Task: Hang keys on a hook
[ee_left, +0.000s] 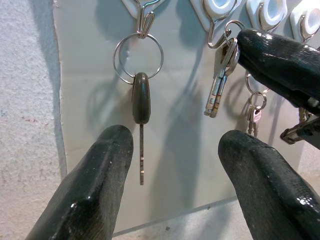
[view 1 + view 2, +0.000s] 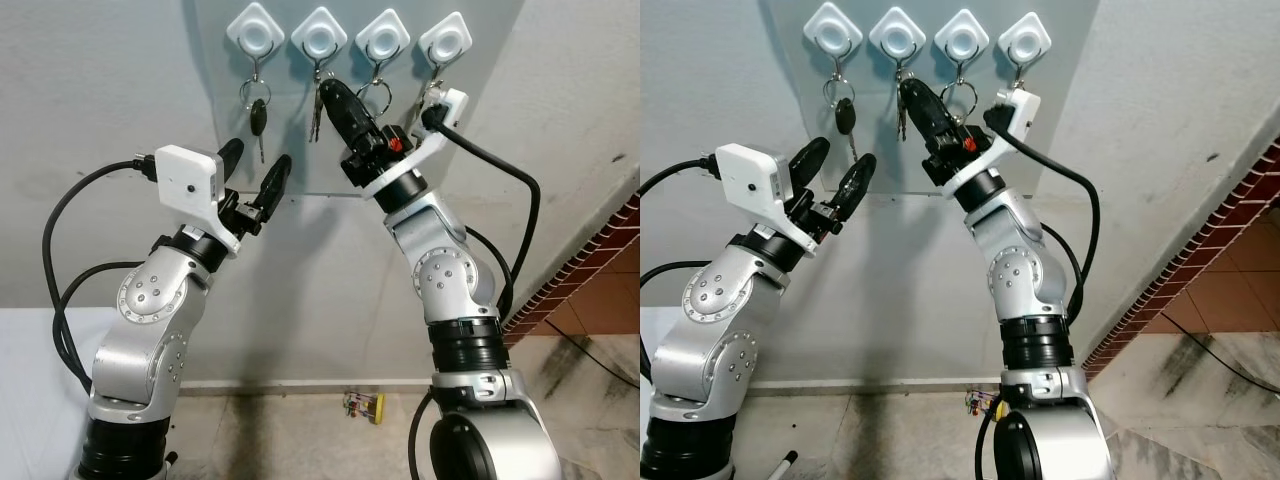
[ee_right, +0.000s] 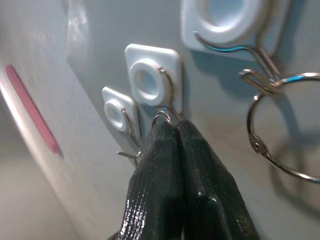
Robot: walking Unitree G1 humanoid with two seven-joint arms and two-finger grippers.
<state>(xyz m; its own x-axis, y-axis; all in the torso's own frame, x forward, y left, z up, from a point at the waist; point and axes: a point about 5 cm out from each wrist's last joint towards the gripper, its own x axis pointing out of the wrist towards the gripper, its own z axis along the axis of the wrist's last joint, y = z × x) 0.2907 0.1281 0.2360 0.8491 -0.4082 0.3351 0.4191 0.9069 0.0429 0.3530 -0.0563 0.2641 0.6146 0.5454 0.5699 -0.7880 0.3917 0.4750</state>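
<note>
Head stereo pair facing the hook board (image 2: 300, 110) from above, both wrist cameras close against it

The right gripper (image 2: 908, 92) is reaching up, fingers pressed together, to the keys (image 2: 901, 115) hanging on the second hook (image 2: 897, 40), while the left gripper (image 2: 835, 170) is hovering spread below a black-headed key (image 2: 845, 120)

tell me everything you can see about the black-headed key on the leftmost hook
The black-headed key has a dark oval head and a thin metal blade pointing straight down. It hangs from a silver ring clipped on the leftmost white hook, against the grey board. Nothing grips it; the open left gripper sits just below.
</note>
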